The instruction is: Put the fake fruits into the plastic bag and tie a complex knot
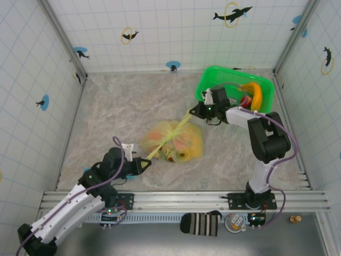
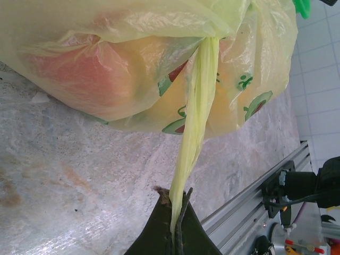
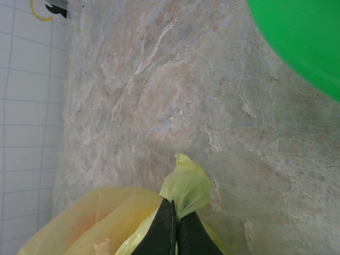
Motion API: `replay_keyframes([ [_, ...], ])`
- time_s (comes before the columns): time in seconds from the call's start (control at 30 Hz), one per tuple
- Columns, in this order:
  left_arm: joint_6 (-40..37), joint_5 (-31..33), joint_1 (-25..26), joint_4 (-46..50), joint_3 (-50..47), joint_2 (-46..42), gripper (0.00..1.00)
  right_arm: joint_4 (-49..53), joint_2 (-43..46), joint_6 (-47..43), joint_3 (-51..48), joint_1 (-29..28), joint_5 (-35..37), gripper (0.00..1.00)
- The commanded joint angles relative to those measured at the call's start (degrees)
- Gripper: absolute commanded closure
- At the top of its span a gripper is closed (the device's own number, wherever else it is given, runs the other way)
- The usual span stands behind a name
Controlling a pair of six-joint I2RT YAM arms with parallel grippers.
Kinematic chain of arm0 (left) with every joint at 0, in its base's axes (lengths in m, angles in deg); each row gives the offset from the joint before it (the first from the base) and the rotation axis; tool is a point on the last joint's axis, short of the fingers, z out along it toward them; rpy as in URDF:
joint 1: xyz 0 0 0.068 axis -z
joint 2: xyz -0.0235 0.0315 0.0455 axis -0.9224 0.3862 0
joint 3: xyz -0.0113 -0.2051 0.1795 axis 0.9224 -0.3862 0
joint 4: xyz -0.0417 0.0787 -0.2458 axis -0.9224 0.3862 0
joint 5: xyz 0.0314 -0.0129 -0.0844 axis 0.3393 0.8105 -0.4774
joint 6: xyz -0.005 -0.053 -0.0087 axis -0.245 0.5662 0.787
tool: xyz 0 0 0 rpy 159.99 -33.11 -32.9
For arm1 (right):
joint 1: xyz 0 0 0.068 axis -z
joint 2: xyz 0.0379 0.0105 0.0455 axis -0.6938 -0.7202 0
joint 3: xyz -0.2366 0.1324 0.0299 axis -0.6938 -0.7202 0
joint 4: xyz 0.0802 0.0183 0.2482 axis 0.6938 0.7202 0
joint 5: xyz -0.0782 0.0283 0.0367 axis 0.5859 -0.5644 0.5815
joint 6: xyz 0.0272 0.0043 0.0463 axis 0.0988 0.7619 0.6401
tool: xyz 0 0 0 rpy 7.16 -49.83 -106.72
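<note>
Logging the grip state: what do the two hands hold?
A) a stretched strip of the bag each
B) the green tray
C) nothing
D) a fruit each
A: the left hand and right hand each pinch a taut strip of the plastic bag, on opposite sides.

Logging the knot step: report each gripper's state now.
Left gripper: closed on one handle of the plastic bag.
Right gripper: closed on the other handle.

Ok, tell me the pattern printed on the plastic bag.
Avocado halves on the pale yellow translucent plastic bag; clearest in the left wrist view.
</note>
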Motion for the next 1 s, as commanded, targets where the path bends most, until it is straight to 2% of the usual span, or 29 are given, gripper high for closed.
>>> replay_keyframes([
  [0.0, 1.0, -1.9, 0.1, 11.0, -1.7, -1.4, 1.0, -4.2, -1.7, -1.4, 3.6, 5.4, 13.4, 1.0],
  [0.2, 0.8, -2.0, 0.1, 6.8, -1.0, 0.8, 1.0, -8.4, 1.0, 1.0, 3.1, 3.9, 7.1, 1.0],
  [0.3, -1.3, -1.7, 0.1, 3.7, 1.3, 6.0, 1.0, -8.8, 3.4, 1.0, 4.0, 2.9, 5.3, 1.0],
  [0.43, -4.5, -1.5, 0.1, -2.6, 5.1, 13.4, 1.0, -13.1, 5.5, 6.2, 4.0, 2.4, -1.8, 1.0],
  [0.53, -7.4, -0.3, 0.1, -5.6, 8.6, 18.5, 1.0, -11.0, 7.7, 4.6, 4.6, 1.2, -1.6, 1.0],
  [0.6, -8.8, -1.8, 0.1, -7.0, 9.9, 21.5, 1.0, -7.7, 8.5, 2.4, 5.3, 0.7, -0.4, 0.98],
  [0.73, -11.0, -2.6, 0.1, -7.2, 11.3, 23.6, 0.76, -4.3, 9.1, 0.6, 5.2, 1.1, -0.1, 0.79],
  [0.87, -12.3, -1.8, 0.1, -5.4, 12.4, 22.5, 0.39, -3.3, 9.9, -0.3, 4.0, 0.3, -0.6, 0.58],
  [0.93, -12.8, -0.3, 0.1, -3.1, 12.9, 21.0, 0.27, -2.7, 11.7, -1.0, 2.6, -0.3, 0.5, 0.49],
  [0.97, -13.5, 1.0, 0.1, -1.2, 13.3, 20.1, 0.16, -2.8, 13.2, -1.5, 1.4, -0.4, 1.7, 0.43],
])
